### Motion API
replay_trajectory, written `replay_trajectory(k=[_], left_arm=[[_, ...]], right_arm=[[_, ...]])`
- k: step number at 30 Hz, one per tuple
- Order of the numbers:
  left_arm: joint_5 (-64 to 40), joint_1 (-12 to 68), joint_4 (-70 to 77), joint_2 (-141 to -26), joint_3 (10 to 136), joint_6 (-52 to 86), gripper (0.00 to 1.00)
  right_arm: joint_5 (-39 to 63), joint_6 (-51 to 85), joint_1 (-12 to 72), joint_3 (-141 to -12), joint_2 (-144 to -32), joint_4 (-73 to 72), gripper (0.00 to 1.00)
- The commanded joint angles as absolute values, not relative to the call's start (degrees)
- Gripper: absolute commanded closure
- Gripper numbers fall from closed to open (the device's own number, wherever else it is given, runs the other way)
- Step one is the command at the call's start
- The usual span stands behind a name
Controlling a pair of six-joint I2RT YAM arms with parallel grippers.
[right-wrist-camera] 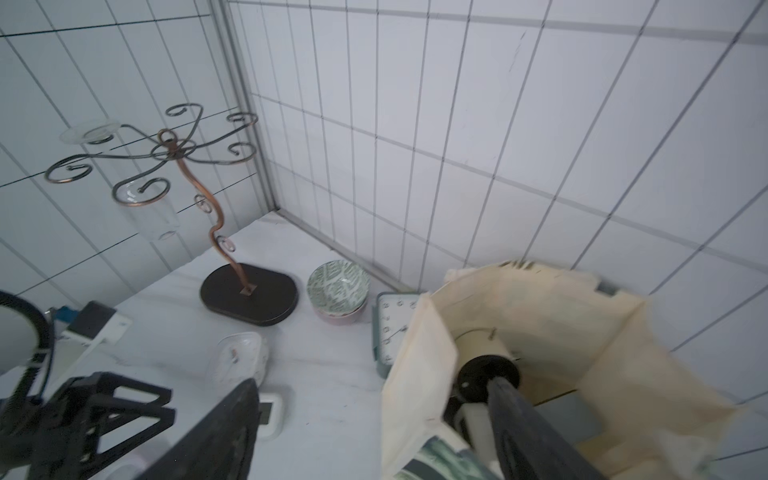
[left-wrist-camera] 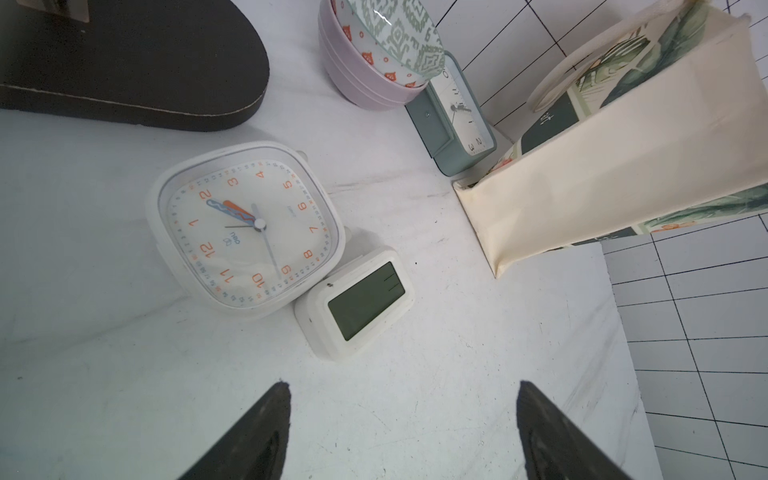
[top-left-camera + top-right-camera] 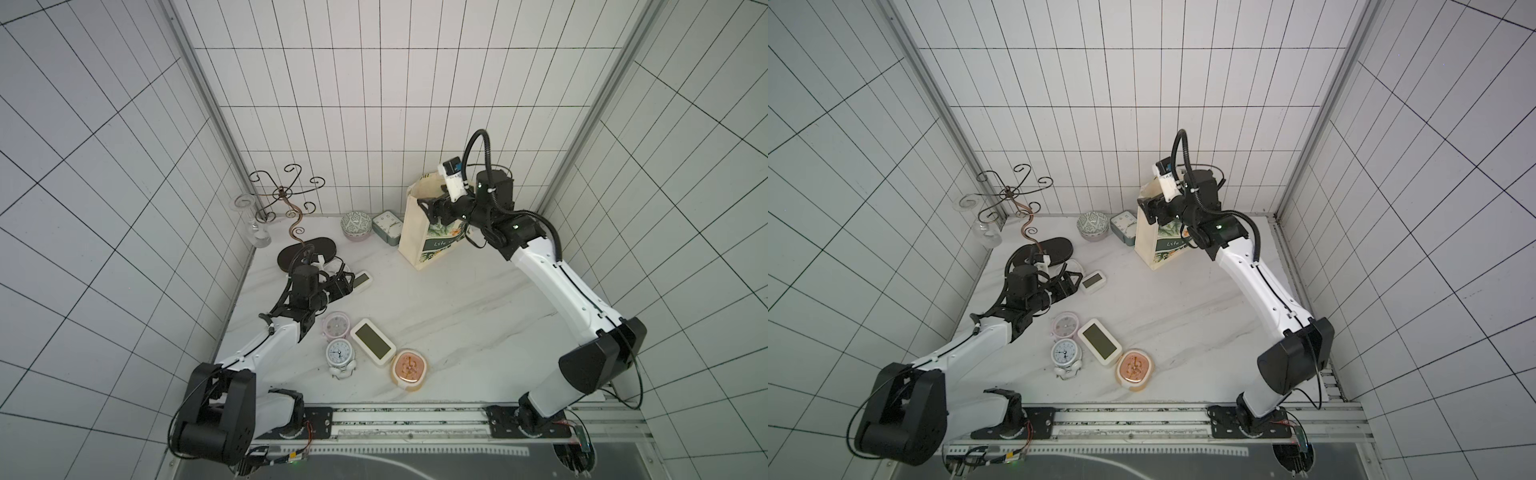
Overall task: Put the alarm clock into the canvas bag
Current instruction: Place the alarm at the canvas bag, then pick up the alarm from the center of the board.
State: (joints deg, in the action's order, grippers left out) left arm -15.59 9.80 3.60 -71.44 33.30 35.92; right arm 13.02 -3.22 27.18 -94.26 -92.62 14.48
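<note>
By the wall [image 3: 374,145], the cream leaf-printed canvas bag [image 3: 416,235] stands, left pincer [image 2: 403,384] and right pincer [image 1: 374,381] apart.

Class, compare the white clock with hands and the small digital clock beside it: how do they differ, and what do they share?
The clock with hands shows a dial with orange numerals; the digital clock shows a dim grey screen. The clock with hands is larger and nearly square; the digital clock is smaller and oblong. Both have white, round-cornered cases and sit side by side.
</note>
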Motion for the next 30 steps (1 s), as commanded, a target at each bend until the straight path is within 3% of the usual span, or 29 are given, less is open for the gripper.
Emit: replay_trajectory(k=[1, 7, 15, 25, 30], left_arm=[[-17.04, 9.23, 6.54, -73.06, 32.42, 37.13, 0.22], [-16.53, 8.83, 7.35, -74.52, 31.38, 38.06, 0.23], [-15.11, 7.89, 5.20, -75.50, 31.35, 38.61, 0.23], [-14.26, 6.94, 5.01, -75.67, 31.26, 37.23, 0.23], [-14.05, 6.68, 4.97, -76.28, 31.23, 36.74, 0.23]], right_arm=[[21.64, 0.67, 27.82, -84.08, -93.67, 8.62, 0.20], [28.98, -10.33, 29.88, -82.15, -100.74, 10.14, 0.18], [36.53, -36.99, 33.36, -85.35, -112.76, 9.93, 0.12], [37.72, -59.31, 36.11, -102.47, -130.57, 18.86, 0.07], [37.87, -60.93, 36.56, -110.31, -137.03, 21.62, 0.03]])
